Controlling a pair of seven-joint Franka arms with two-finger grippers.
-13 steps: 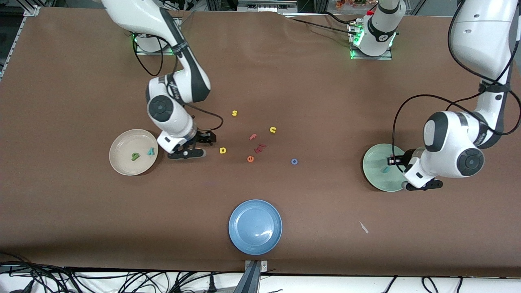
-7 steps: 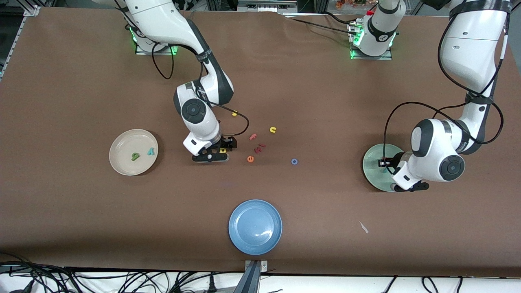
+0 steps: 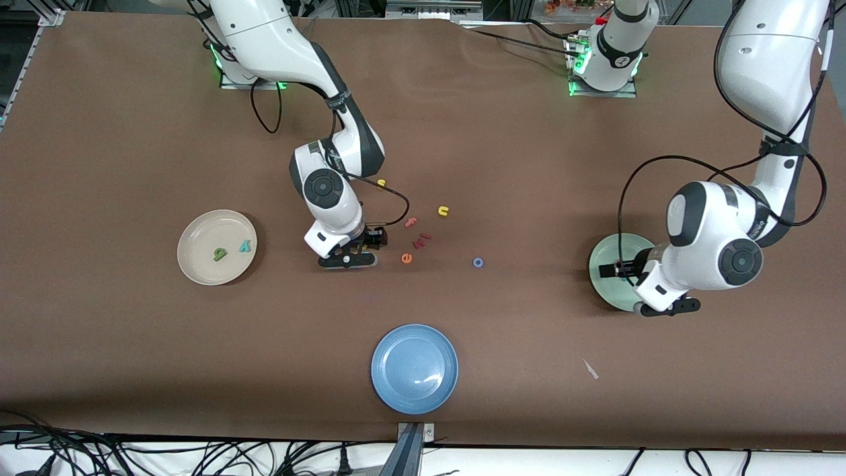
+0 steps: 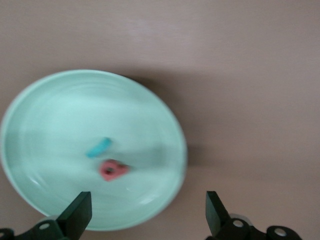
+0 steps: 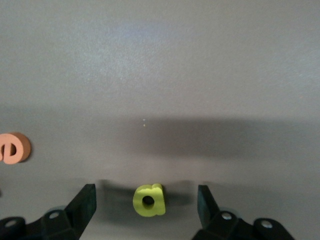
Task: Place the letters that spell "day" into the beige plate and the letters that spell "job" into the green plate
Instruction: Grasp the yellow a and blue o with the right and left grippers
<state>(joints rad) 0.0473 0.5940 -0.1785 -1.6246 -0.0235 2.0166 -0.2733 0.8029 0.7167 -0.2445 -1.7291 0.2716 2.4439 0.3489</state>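
Observation:
The green plate [image 4: 55, 100] holds the teal "j" [image 4: 99, 147] and the pink "b" [image 4: 113, 170]. My left gripper [image 4: 147, 217] hangs open over that plate's edge [image 3: 598, 261], holding nothing. My right gripper [image 5: 146, 204] is open and low at the table, and the yellow "a" [image 5: 149, 200] lies between its fingers, touching neither. In the front view my right gripper [image 3: 367, 243] hides the "a". The beige plate [image 3: 198, 264] holds the olive "d" [image 3: 219, 254] and the teal "y" [image 3: 245, 246]. The blue "o" [image 3: 478, 262] lies on the table between the two arms.
An orange "e" [image 3: 406, 258] lies close beside the right gripper, with a salmon "f" [image 3: 411, 222], dark red bits [image 3: 423, 238], a yellow "u" [image 3: 443, 211] and a yellow "s" [image 3: 381, 183] nearby. A blue plate [image 3: 414, 368] sits near the front edge.
My right gripper left the beige plate's side, travelled toward the table's middle and came down around the yellow "a". My left gripper opened over the green plate.

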